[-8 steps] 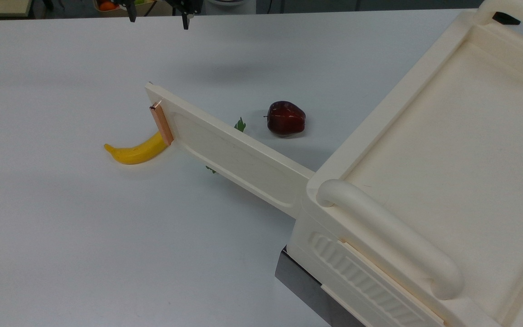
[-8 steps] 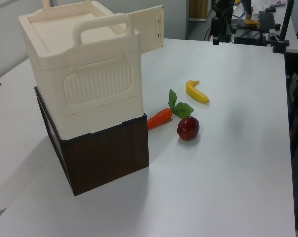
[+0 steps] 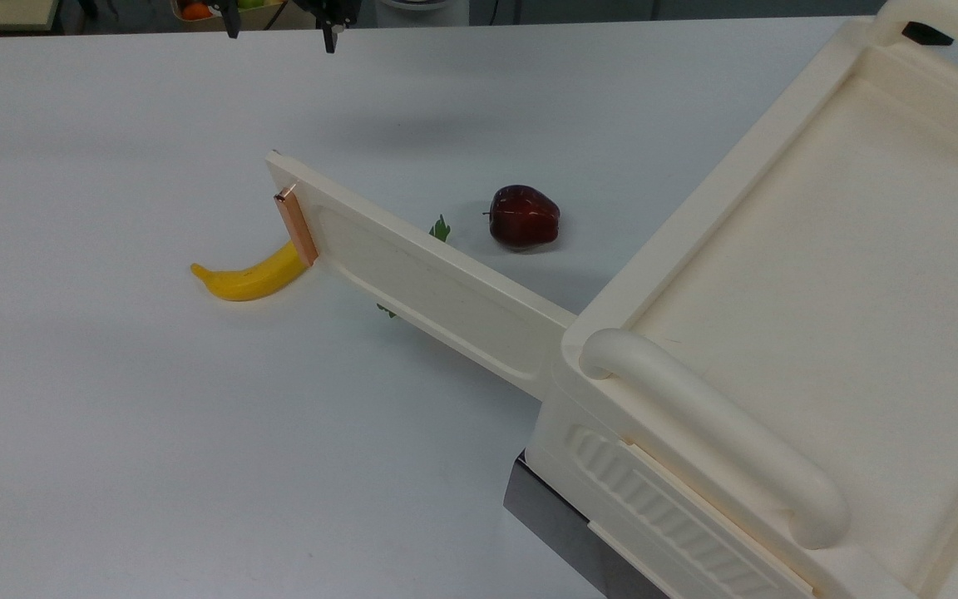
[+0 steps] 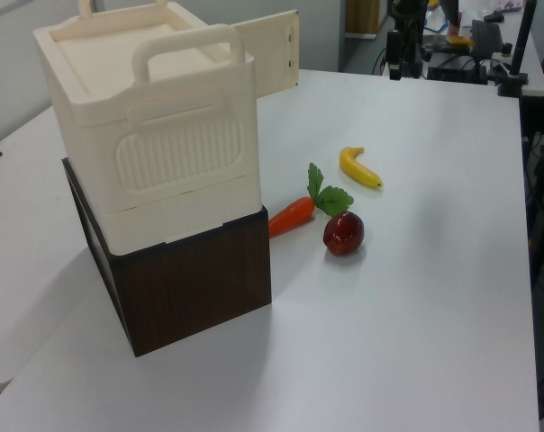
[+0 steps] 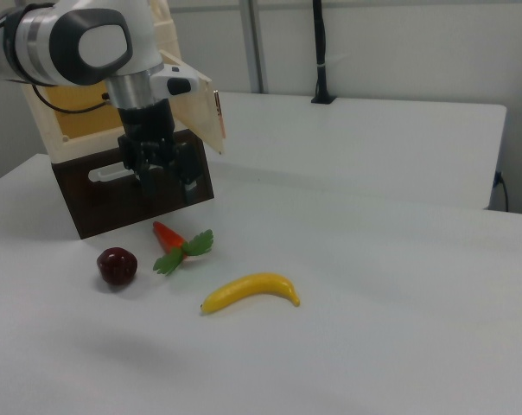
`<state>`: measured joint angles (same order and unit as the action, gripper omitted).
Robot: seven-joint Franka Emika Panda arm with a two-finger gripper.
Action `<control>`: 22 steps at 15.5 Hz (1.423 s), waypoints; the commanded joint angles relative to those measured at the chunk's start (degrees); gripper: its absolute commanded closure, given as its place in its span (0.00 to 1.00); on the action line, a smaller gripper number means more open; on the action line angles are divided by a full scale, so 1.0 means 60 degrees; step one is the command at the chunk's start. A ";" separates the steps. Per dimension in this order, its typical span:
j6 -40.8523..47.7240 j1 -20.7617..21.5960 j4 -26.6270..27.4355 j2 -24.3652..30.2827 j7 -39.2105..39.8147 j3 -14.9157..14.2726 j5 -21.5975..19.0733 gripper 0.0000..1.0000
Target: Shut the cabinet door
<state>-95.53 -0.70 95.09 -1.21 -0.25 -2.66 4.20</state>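
Note:
The cabinet door (image 3: 421,270) is a long cream panel standing wide open from the cream cabinet (image 3: 812,274), with its copper handle strip (image 3: 296,226) at the free end. The door (image 4: 267,54) juts out behind the cabinet in the left view, and in the right view the door (image 5: 194,108) angles toward the table. My gripper (image 3: 279,29) hangs open above the table's far edge in the top view, well away from the door and holding nothing. In the right view the gripper (image 5: 168,184) hovers in front of the cabinet's dark base.
A banana (image 3: 250,279) lies partly behind the door's handle end. A dark red apple (image 3: 523,216) sits beyond the door's middle. A carrot (image 4: 293,216) with green leaves lies between cabinet and apple. The cabinet rests on a dark brown box (image 4: 195,288).
In the top view my gripper has hardly moved. The door and the fruit have not moved.

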 commanded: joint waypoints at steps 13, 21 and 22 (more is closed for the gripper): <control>0.0072 0.0028 -0.0043 -0.0091 0.0570 -0.0025 0.0282 1.00; -0.0001 -0.0118 -0.1036 -0.0559 0.0438 -0.0054 0.0092 1.00; -0.0015 -0.0118 -0.1488 -0.0604 0.0394 -0.0054 -0.0025 1.00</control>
<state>-95.61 -0.84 92.19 -2.84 1.95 -2.79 4.98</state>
